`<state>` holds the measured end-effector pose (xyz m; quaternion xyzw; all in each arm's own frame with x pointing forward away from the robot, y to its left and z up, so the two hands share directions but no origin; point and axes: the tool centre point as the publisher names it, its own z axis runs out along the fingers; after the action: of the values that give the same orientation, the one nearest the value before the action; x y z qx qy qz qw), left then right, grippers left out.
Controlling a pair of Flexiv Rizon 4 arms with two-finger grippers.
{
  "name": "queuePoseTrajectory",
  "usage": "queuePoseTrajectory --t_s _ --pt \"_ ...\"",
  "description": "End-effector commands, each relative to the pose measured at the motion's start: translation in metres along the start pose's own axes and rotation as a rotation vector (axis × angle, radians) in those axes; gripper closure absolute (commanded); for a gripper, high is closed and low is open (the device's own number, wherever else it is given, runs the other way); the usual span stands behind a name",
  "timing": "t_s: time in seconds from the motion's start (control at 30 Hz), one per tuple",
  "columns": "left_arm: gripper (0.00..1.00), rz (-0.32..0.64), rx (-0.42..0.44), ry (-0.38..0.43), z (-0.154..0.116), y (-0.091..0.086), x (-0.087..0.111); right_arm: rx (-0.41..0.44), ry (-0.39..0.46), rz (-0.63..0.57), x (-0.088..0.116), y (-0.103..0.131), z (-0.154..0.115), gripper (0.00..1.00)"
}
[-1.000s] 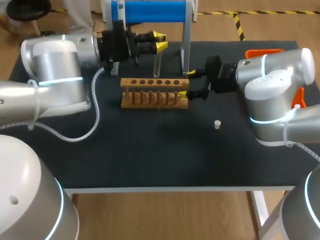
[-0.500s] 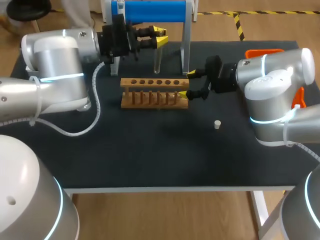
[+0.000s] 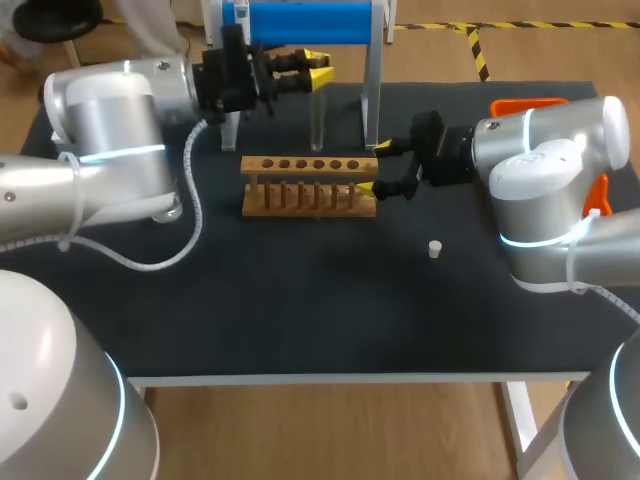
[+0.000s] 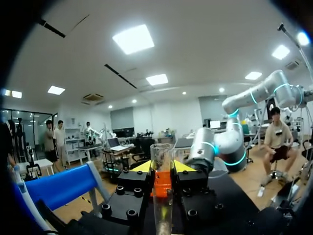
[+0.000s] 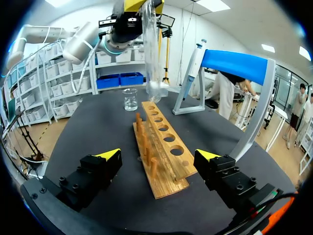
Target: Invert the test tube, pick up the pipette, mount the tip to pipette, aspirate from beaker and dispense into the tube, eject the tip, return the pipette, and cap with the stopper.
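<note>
While clamping a glass test tube [image 3: 316, 120] upright, the left gripper [image 3: 318, 78] hangs just behind the wooden rack [image 3: 308, 186].
The right gripper [image 3: 375, 168] sits with fingers spread apart at the rack's end; a white stopper [image 3: 435, 249] lies on the table [image 3: 300, 300] nearby.

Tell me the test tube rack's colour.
The rack is light brown wood, clearest in the right wrist view.

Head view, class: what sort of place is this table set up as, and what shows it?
Most likely a chemistry lab bench. It has a wooden tube rack, a glass test tube held in the left tool, and a small beaker on the table.
</note>
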<state>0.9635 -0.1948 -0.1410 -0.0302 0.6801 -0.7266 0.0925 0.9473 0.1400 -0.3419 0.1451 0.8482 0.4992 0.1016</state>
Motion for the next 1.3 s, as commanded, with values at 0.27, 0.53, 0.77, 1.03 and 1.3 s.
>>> queuePoseTrajectory --t_s 0.27,0.53,0.77,1.03,1.3 --pt "1.00 -0.089 -0.011 0.027 -0.002 0.006 -0.022 0.001 0.000 0.000 0.000 0.000 0.000 0.00" --pt "1.00 -0.084 0.006 0.054 0.005 0.021 -0.031 0.001 0.000 0.000 0.000 0.000 0.000 0.00" --pt "1.00 -0.069 0.021 0.059 0.005 0.032 -0.038 0.001 0.000 0.000 0.000 0.000 0.000 0.00" --pt "1.00 -0.074 0.031 0.051 0.002 0.043 -0.039 0.001 0.000 0.000 0.000 0.000 0.000 0.00" --pt "1.00 -0.080 0.032 0.048 0.001 0.050 -0.041 0.001 0.000 0.000 0.000 0.000 0.000 0.00"
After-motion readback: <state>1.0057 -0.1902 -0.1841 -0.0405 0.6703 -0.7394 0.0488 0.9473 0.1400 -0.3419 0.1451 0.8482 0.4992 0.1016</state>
